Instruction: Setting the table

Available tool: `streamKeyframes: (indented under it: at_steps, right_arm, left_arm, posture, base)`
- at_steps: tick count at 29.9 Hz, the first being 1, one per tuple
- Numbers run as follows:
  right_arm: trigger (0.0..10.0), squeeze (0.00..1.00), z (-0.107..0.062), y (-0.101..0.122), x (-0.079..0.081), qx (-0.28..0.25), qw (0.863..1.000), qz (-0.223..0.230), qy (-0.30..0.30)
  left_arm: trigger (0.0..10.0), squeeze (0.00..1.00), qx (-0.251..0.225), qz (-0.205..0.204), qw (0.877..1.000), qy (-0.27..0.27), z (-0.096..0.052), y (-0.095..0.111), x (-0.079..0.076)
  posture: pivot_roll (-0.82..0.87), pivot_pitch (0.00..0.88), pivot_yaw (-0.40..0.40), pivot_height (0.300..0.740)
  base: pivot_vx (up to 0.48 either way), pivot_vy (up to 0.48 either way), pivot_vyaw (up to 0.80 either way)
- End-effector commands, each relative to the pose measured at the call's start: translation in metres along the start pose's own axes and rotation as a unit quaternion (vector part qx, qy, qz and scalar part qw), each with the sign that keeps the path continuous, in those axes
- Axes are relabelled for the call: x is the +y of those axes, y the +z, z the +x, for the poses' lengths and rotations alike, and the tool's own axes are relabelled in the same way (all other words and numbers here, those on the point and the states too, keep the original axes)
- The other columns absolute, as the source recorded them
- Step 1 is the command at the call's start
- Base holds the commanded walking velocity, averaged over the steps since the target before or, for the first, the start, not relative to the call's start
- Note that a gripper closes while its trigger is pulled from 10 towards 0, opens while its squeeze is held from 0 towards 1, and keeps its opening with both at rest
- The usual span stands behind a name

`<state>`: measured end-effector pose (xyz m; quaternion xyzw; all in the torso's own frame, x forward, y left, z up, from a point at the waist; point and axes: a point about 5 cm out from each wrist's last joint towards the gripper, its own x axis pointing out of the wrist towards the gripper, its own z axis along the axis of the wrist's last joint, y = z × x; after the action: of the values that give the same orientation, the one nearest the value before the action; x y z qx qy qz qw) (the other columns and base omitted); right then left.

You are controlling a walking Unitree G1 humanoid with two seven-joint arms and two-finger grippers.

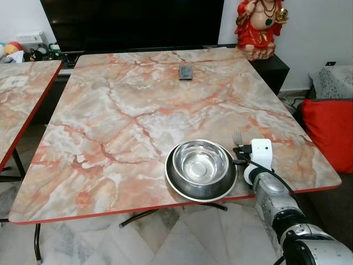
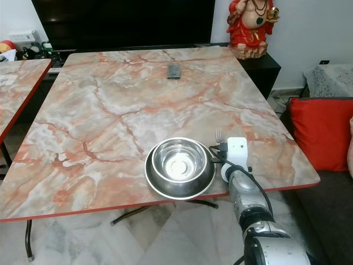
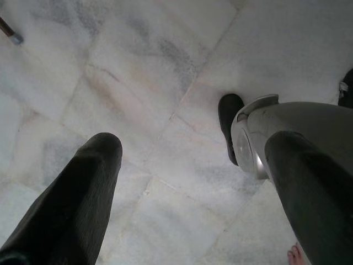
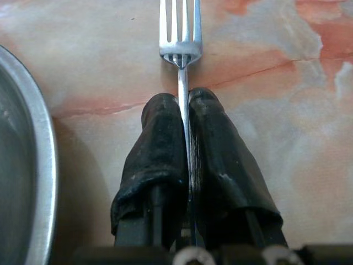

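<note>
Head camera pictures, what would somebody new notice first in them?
Probably the steel bowl nested in a steel plate at the near edge of the big marble-patterned table. Just right of it, the right gripper is shut on a fork, tines pointing toward the table's far side. A red figurine stands beyond the far right corner.

Silver cylindrical right forearm carrying a white boxy wrist camera housing; black cable running along it; matte black tapered fingers showing.
</note>
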<state>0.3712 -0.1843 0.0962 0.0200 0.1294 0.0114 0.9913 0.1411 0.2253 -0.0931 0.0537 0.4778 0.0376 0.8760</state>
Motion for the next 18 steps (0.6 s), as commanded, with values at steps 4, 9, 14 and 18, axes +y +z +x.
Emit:
streamKeyframes:
  at_steps: [4,9,14,18]
  right_arm:
    - [10.0,0.18,0.0013,0.0022,0.0031,-0.002,1.0,-0.004,0.003]
    - [10.0,0.2,0.0013,0.0026,0.0031,-0.004,1.0,-0.003,0.003]
    - [10.0,0.16,0.0014,0.0035,0.0025,-0.007,1.0,-0.003,0.001]
    - [10.0,0.21,0.0015,0.0036,0.0026,-0.007,1.0,-0.003,0.002]
  left_arm:
    - [10.0,0.0,0.018,0.006,1.0,0.007,-0.0028,-0.0109,0.0042]
    - [10.0,0.0,0.019,0.006,1.0,0.007,-0.0029,-0.0114,0.0047]
    - [10.0,0.0,0.018,0.006,1.0,0.007,-0.0027,-0.011,0.0042]
    - [10.0,0.0,0.018,0.006,1.0,0.006,-0.0025,-0.0105,0.0035]
  posture:
    - [0.05,0.12,0.024,0.74]
    - [0.05,0.119,0.024,0.74]
    - [0.04,0.118,0.024,0.74]
    - [0.04,0.116,0.023,0.74]
  base:
    - [0.0,0.0,0.0]
    - [0.0,0.0,0.0]
    - [0.0,0.0,0.0]
    - [0.0,0.0,0.0]
